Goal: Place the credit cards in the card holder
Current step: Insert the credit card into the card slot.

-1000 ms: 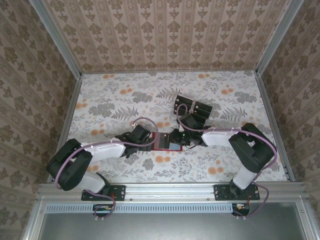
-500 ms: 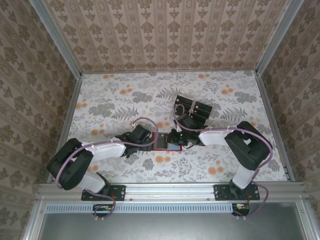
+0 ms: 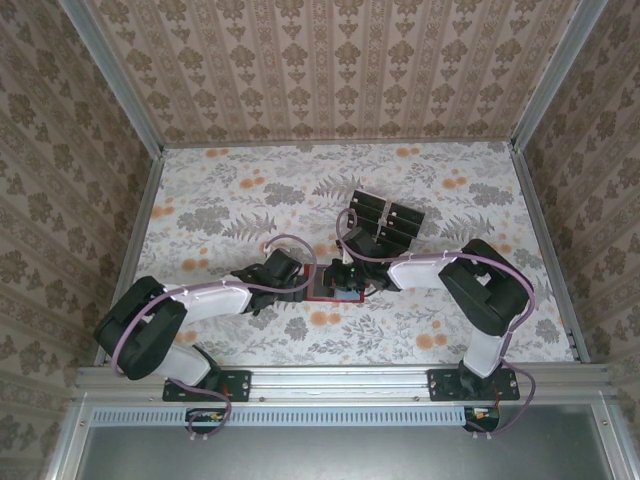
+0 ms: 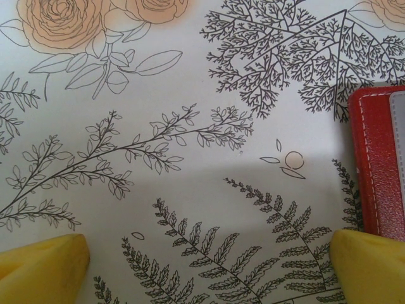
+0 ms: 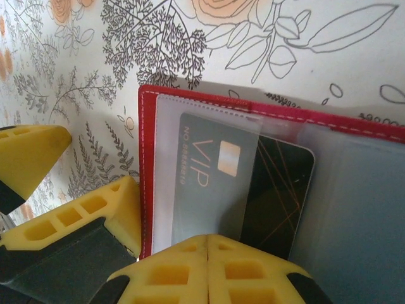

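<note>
Left hand [image 4: 209, 269] splayed low beside the card holder [image 5: 145, 180], right hand [image 5: 209, 250] clenched low over a credit card [image 5: 281, 183].

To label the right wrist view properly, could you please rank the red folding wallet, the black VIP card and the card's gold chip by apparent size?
1. Red folding leather wallet: largest, running past the frame edge.
2. Black rectangular VIP card: clearly smaller, lying inside the wallet.
3. Small gold square chip: smallest.

place: robot lab cell | evidence: aluminium frame [image 3: 340, 378], patterned wall panels [image 3: 340, 70], floral tabletop [image 3: 220, 190]
</note>
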`<state>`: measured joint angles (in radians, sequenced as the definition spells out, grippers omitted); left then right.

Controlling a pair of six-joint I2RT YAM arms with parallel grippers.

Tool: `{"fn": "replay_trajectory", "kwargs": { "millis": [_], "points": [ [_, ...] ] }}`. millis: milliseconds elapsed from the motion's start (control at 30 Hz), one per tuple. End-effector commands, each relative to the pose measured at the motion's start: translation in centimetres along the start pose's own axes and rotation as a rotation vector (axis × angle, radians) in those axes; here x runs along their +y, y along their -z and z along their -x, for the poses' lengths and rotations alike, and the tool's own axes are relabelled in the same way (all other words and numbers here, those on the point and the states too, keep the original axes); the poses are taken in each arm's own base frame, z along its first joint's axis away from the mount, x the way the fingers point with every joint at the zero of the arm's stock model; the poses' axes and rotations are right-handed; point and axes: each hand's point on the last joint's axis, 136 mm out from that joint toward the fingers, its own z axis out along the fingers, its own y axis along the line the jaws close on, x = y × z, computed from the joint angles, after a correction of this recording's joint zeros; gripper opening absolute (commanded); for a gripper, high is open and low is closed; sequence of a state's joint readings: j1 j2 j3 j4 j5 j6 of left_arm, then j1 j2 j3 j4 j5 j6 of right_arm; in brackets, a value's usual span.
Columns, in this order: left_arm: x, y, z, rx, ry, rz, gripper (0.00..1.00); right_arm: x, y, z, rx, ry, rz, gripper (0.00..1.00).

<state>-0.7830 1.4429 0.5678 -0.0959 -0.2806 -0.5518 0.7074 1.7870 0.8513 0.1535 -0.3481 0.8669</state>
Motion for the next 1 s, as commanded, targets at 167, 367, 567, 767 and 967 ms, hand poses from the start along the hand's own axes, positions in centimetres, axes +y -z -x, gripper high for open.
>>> {"fn": "replay_trajectory", "kwargs": {
  "millis": [167,367,567,767,967],
  "points": [
    [-0.7,-0.6,-0.2,0.004,0.001,-0.045,1.0,1.0,2.3,0.9,-0.046,0.054,-0.036,0.11],
    [-0.7,-0.6,-0.3,0.002,0.004,-0.047,1.0,-0.4,3.2,1.0,-0.051,0.086,-0.133,0.11],
    [-0.7,-0.7,-0.5,0.008,0.003,-0.048,1.0,-1.2,2.7,0.8,-0.033,0.093,-0.173,0.08],
    [-0.8,-0.8,-0.5,0.009,0.004,-0.051,1.0,-1.8,1.9,0.6,-0.015,0.089,-0.188,0.07],
    [-0.8,-0.8,-0.6,0.009,0.004,-0.053,1.0,-1.6,1.1,0.6,-0.002,0.09,-0.179,0.06]
  ]
}}
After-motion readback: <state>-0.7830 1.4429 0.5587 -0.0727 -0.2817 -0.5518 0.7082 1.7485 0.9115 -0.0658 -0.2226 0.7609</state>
